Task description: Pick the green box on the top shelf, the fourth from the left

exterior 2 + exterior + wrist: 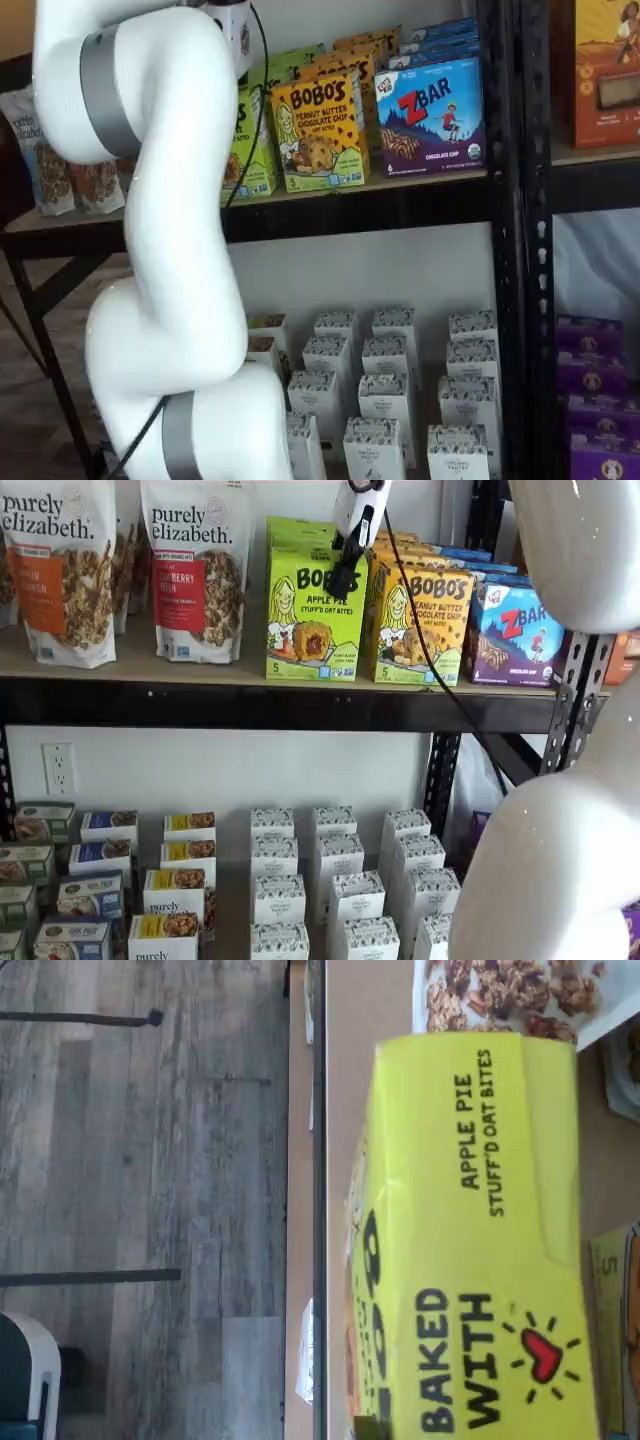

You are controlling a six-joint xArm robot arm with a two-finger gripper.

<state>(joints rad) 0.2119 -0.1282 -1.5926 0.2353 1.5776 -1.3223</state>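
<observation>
The green box stands at the front edge of the top shelf, with two granola bags at its 9 o'clock and the orange Bobo's box touching or just beside it at 3 o'clock; the ZBar box sits further right. The gripper hangs in front of the box's upper right face, its dark fingers seen as one shape with no clear gap, so I cannot tell how far it is parted, nor whether it has hold of anything yet.

To do this step well, I judge the fingers should straddle the carton's narrow width squarely, well clear of the orange neighbour at 3 o'clock, and close on the side walls, not the thin top flap. The box should then come straight out so the neighbours stay put.

The wrist view shows the green box's top panel close below the camera, and just a dark fingertip at the bottom edge. In a shelf view the arm covers most of the green box, and the gripper's tips are hidden there.
</observation>
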